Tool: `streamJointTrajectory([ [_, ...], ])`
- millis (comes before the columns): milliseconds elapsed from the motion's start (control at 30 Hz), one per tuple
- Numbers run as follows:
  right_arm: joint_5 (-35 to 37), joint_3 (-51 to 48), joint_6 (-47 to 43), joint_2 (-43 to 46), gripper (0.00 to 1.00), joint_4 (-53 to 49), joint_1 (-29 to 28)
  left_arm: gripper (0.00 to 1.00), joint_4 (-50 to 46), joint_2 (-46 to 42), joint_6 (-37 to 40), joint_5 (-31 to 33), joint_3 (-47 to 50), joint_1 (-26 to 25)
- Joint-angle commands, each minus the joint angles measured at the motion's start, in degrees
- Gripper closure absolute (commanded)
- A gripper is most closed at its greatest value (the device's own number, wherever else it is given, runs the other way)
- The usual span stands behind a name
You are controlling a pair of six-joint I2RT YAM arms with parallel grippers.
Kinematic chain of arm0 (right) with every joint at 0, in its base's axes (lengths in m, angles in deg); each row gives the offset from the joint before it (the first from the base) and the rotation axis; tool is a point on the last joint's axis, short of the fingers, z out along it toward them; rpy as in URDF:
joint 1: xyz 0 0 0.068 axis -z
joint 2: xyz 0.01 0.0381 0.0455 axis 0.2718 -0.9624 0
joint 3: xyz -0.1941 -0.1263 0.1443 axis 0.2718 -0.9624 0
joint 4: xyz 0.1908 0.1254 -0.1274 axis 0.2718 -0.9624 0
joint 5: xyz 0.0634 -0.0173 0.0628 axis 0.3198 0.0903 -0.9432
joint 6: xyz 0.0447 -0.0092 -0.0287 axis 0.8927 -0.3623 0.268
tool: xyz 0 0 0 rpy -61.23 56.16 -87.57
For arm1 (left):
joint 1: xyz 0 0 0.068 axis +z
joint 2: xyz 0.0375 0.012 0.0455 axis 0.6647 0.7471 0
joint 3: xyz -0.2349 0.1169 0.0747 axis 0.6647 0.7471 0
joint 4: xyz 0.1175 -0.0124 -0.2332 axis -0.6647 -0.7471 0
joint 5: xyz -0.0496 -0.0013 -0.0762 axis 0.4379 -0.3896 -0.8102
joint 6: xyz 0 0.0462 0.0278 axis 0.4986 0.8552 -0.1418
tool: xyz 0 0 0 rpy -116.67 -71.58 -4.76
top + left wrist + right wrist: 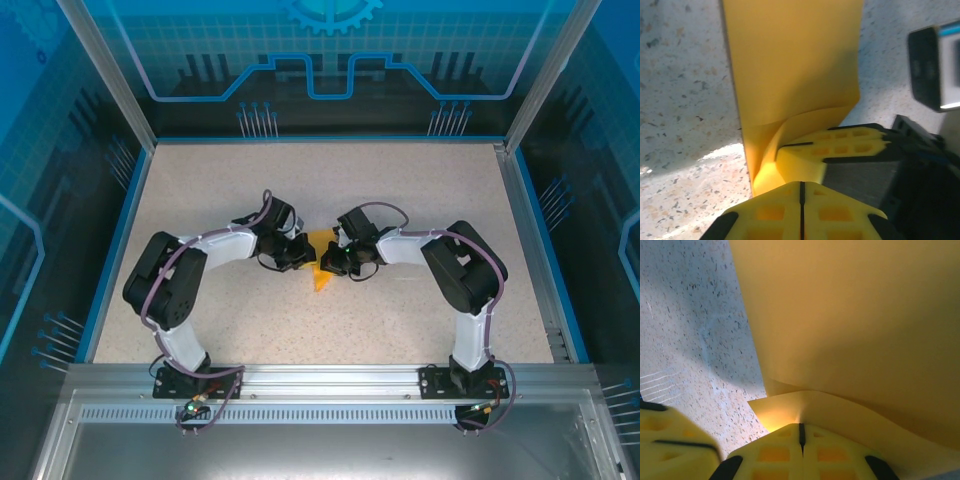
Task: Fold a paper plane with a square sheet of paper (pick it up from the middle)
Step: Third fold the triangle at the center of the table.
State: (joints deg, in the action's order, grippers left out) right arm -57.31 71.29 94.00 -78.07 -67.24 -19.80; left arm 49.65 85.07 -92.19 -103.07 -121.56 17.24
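Square sheet of paper (320, 268) (795, 65) (855, 315): orange-yellow and plain, at the middle of the table surface, bent up between the two grippers, with one corner pointing toward the near edge.
Left gripper (303, 252) (801, 186): yellow jaws together but empty, just off the sheet's curled lower fold.
Right gripper (338, 260) (801, 429): jaws together, nipping the sheet where its edge buckles; one of its fingers (840, 142) lies just beside the left gripper's tips.
Paper edges: the left edge runs straight in both wrist views, and the part near the tips is curved and lifted.
Table surface (420, 180): speckled beige with a blue rim; wide bare room toward the far edge, both side edges and the near edge.
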Motion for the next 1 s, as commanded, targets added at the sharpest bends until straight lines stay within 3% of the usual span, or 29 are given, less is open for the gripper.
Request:
streamJointTrajectory([
  [0, 2.38, -1.03, -0.37, -2.76, 0.98, -3.92, 0.4, 0.94, -1.19, 1.96, 0.29, -0.18, -1.6, -0.47],
  [367, 2.42, -0.85, -0.39, -2.71, 0.98, -4.19, 0.45, 0.95, -0.28, 4.87, 0.2, 0.32, -3.29, -0.8],
  [967, -0.92, -3.53, -0.01, 3.09, 0.97, 2.97, 2.0, 0.97, -4.13, 7.47, 1.79, 8.24, -3.58, -0.76],
])
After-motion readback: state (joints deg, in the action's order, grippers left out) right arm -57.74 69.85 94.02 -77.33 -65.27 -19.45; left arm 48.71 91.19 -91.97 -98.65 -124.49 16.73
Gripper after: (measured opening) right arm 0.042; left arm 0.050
